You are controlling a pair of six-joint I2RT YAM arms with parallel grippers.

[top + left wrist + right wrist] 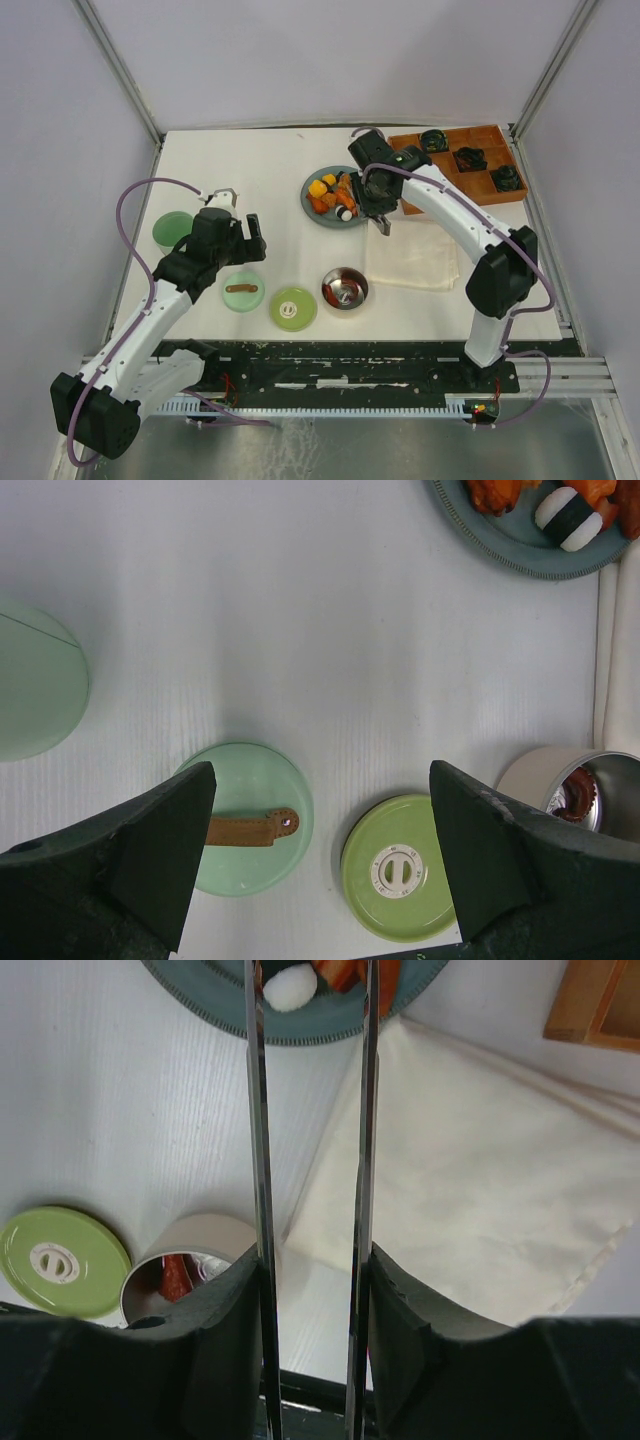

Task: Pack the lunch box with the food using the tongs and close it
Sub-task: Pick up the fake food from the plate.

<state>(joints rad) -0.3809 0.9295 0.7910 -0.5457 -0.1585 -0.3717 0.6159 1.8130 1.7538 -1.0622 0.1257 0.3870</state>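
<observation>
My right gripper [310, 1260] is shut on the silver tongs [258, 1110]. Their two arms run apart out over the grey-blue plate [310, 205], and the black-and-white roll [290, 985] lies between their tips. Orange and yellow food [330, 190] sits on that plate. The steel bowl [344, 288] holds a red-brown piece [175, 1275]. My left gripper [320, 850] hangs open above the mint lid with its brown handle [250, 820] and the lime-green lid [400, 868], both flat on the table. The mint-green canister [172, 232] stands open at the left.
A folded cream cloth [412, 255] lies right of the bowl, under my right arm. A wooden tray [470, 165] with dark objects sits at the back right. The table's front edge runs just below the lids.
</observation>
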